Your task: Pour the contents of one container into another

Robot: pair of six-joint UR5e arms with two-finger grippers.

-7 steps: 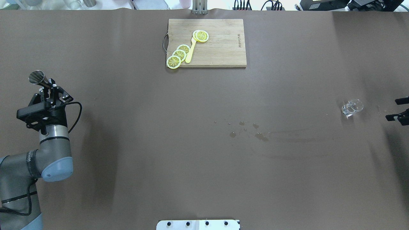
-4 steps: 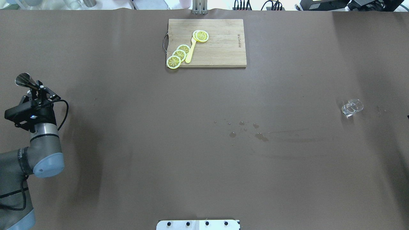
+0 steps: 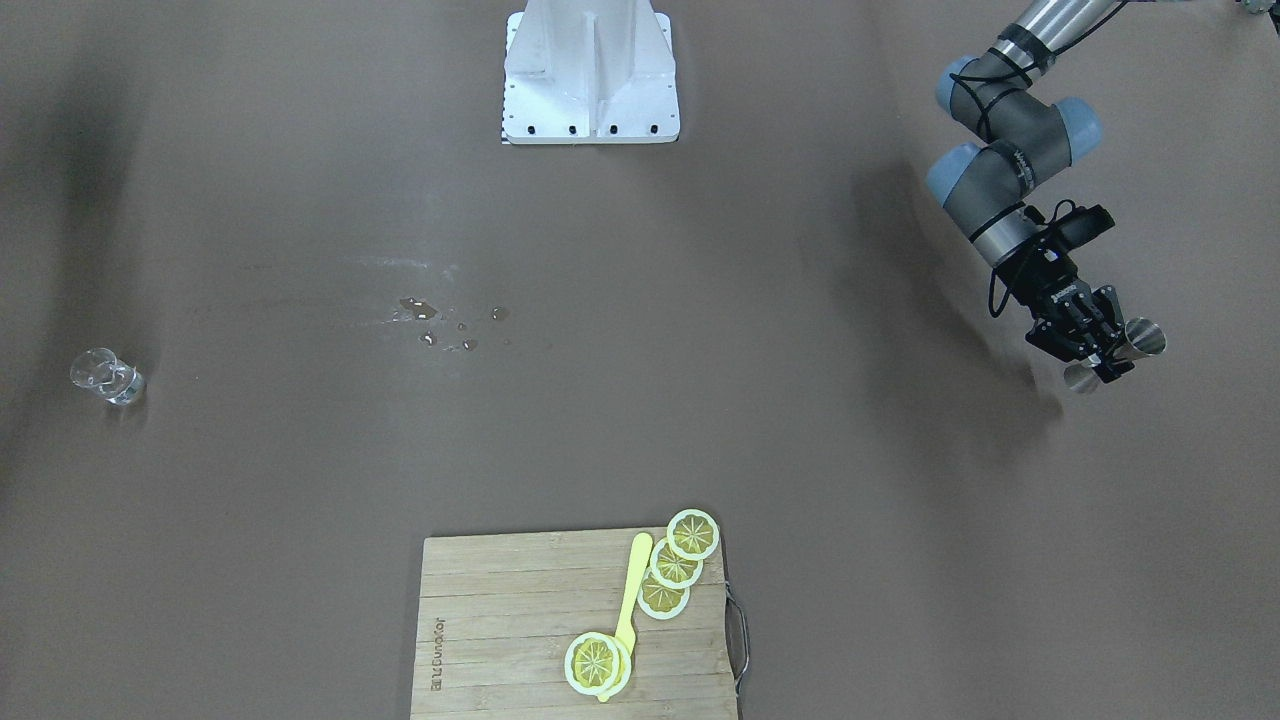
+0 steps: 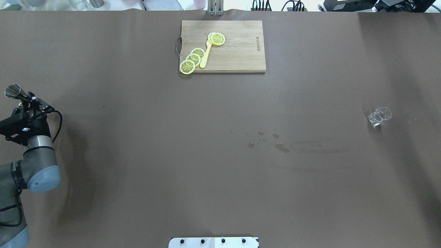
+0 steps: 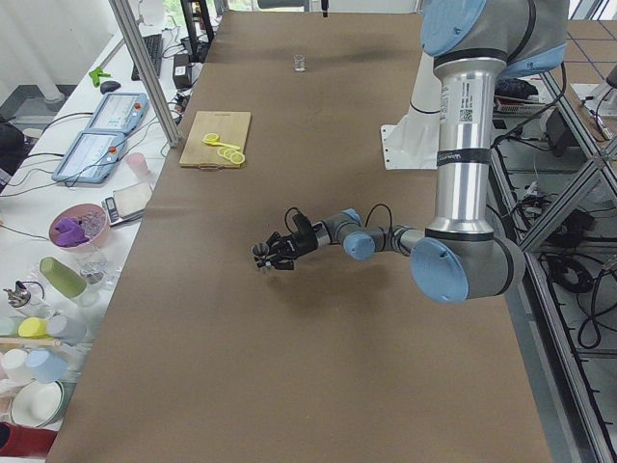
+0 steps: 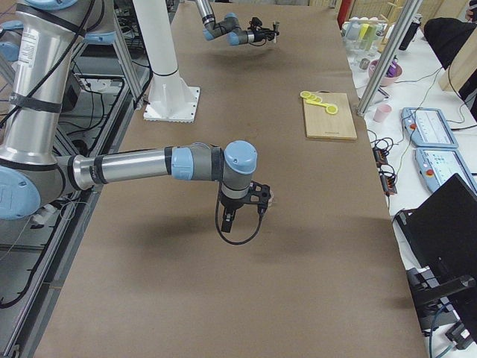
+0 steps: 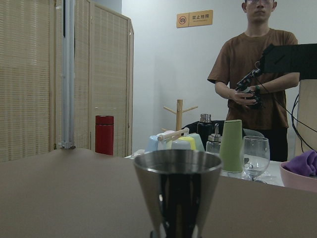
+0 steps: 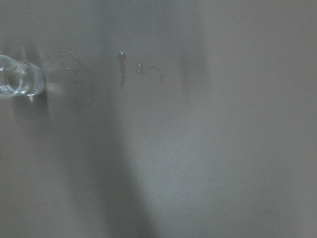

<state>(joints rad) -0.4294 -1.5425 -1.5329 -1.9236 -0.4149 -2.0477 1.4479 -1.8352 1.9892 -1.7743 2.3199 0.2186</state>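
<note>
One gripper, left [image 4: 27, 99], horizontal; clamps upright jigger [image 4: 12, 92] at waist

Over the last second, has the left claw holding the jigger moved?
Yes. In the overhead view the left claw, shut on the jigger, has slid outward to the robot's left, farther from the cutting board, which has stayed put.

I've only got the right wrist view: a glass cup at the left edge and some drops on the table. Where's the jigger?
Observer: The left gripper is shut on the jigger, near the left end of the table.
Operator: Upright?
Observer: Yes, the left wrist view shows its rim level and on top.
Operator: Anything else on the table?
Observer: A cutting board with lemon slices, at the edge across from the robot.
</note>
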